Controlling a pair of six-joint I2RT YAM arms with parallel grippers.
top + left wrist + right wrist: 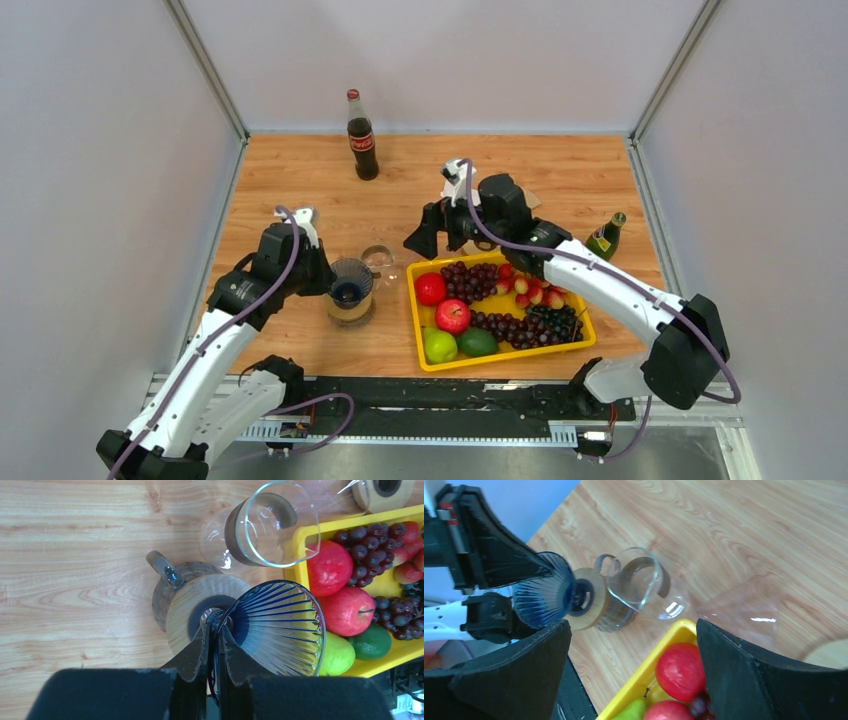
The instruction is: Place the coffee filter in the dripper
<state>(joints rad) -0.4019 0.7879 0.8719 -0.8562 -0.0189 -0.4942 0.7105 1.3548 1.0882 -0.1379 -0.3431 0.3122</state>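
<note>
Wooden table (300, 170) below, the dripper (280, 630) is pinched between left jaws.

Dripper (350, 290) left of fruit tray (414, 305)

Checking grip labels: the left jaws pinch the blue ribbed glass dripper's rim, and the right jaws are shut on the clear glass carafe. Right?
No: the right jaws stand wide open, apart from the clear glass carafe, holding nothing; the right wrist view shows it. Rest holds.
</note>
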